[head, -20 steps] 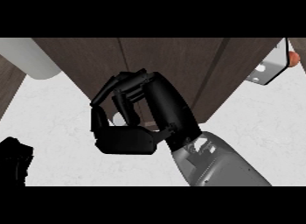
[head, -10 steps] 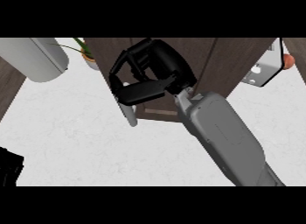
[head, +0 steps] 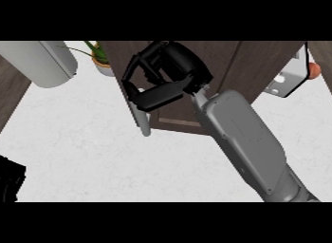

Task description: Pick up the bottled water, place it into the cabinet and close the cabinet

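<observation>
My right hand is stretched forward against the dark wood cabinet at the back of the counter. Its fingers and thumb curl inward as if round something. The bottled water itself does not show; the hand hides whatever is in it. Just below the hand is a cabinet door panel with a grey bar handle along its left edge. The grey right forearm runs in from the lower right. My left hand shows only as a dark shape low at the left edge.
A large grey cylinder lies at the back left beside a small potted plant. A white object with an orange piece sits at the back right. The white counter spreads in front of the cabinet.
The right hand has moved away from the middle of the counter, forward and up to the cabinet front, staying curled. The left hand has slid lower toward the left edge.
</observation>
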Available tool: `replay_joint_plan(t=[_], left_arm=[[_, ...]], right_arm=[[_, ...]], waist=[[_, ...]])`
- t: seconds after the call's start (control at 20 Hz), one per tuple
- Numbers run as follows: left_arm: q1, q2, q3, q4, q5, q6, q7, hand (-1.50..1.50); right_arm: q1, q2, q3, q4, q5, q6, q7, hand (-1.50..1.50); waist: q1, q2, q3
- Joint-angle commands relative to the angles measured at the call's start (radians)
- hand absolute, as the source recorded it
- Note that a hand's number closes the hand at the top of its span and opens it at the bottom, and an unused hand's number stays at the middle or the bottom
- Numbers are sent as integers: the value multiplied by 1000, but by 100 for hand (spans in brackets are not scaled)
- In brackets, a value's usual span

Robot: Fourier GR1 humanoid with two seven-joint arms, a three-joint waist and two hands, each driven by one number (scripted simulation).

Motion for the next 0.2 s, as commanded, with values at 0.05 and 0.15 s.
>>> replay_joint_plan(t=[0.05, 0.15], left_arm=[[-5, -10, -5, -20, -10, 12, 2, 150], [-41, -13, -10, -14, -5, 28, 28, 150]], right_arm=[[-12, -104, -126, 182, 28, -45, -48, 150], [-5, -100, -108, 185, 43, -45, -54, 150]], waist=[[-13, 50, 18], [-34, 50, 17]])
